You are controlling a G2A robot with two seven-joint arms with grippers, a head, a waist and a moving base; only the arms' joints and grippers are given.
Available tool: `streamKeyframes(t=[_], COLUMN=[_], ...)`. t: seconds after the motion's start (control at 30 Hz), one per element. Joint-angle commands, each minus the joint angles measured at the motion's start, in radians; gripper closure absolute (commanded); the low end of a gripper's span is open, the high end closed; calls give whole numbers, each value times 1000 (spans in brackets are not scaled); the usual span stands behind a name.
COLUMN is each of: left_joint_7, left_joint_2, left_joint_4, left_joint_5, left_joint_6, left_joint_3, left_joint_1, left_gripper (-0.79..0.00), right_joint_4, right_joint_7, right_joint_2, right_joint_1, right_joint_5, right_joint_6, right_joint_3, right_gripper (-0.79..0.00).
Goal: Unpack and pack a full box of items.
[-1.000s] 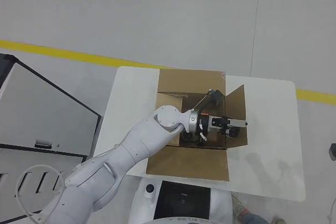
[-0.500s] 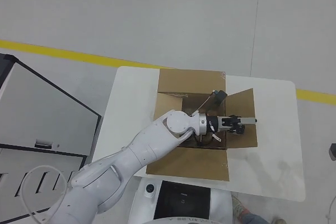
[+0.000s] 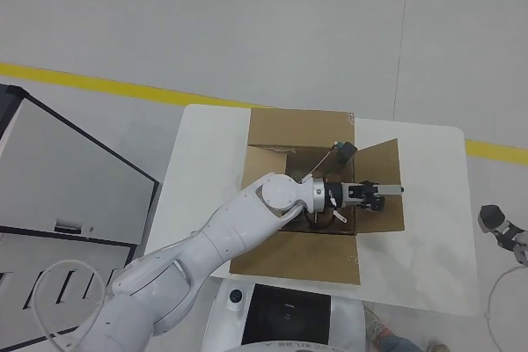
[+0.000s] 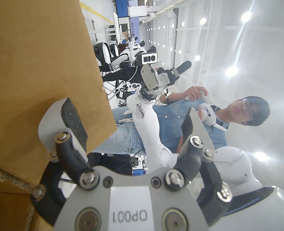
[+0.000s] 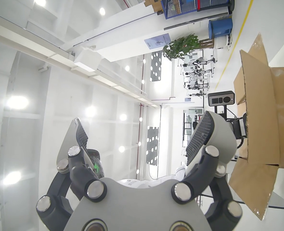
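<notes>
The table point(image 3: 422, 264) carries everything, and the box point(image 3: 295, 255) sits in its middle, reaching back almost to the far edge, with the left flap leaning in over the opening and the other three folded open. That suits unpacking, since the opening has to be free before I can lift anything out. What lies inside is dark and mostly hidden under my own arm, so I cannot name it.

My left arm lies across the opening toward the table's right edge, where the side flap point(image 3: 383, 163) is spread outward. My left gripper point(image 3: 387, 195) is at that flap. Seen from my left wrist, the gripper point(image 4: 130, 111) has its jaws wide apart and holds nothing; the flap point(image 4: 36, 61) stands against one finger point(image 4: 72, 121), its corner poking into the gap. I judge I am there to push it flat and out of the way, not to grasp it, though I cannot tell whether the pad really touches

My right gripper point(image 3: 493, 218) hangs off the table's right edge, well apart from the box — moving in toward it. From its own wrist it point(image 5: 142, 121) is also spread open and empty, the box point(image 5: 260, 111) off to one side
</notes>
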Motion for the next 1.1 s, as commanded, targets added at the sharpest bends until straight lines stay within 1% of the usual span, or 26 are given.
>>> streamKeyframes(t=[0.0, 0.1, 0.3, 0.4, 0.53, 0.73, 0.9, 1.0, 1.07], left_joint_7=[0, 0, 14, 64, 102, 116, 119, 121, 103], left_joint_2=[0, 0, 2, 3, -2, -5, 9, 29, 45], left_joint_4=[0, 0, -14, -21, -38, -54, -112, -165, -199], left_joint_5=[0, 0, 19, 91, 116, 111, 120, 148, 174], left_joint_6=[0, 0, 17, 89, 155, 144, 127, 142, 155], left_joint_3=[0, 0, -3, 1, 5, -22, -70, -115, -150], left_joint_1=[0, 0, 13, 19, 35, 50, 76, 101, 117], left_gripper=[-785, -785, -785, -785, -785, -785, -785, -785, -785], right_joint_4=[15, 51, 54, 59, 61, 75, 157, 186, 197], right_joint_7=[-14, -31, -35, -50, -54, -51, -41, -40, -40], right_joint_2=[-2, -4, -4, -2, -3, -3, -1, 0, 1], right_joint_1=[25, 58, 62, 67, 78, 99, 134, 141, 143], right_joint_5=[-39, -124, -134, -150, -184, -239, -302, -327, -334], right_joint_6=[-11, -54, -61, -60, -66, -89, -110, -121, -127], right_joint_3=[-54, -117, -121, -118, -150, -198, -238, -251, -253], right_gripper=[-785, -785, -785, -785, -785, -785, -785, -785, -785])
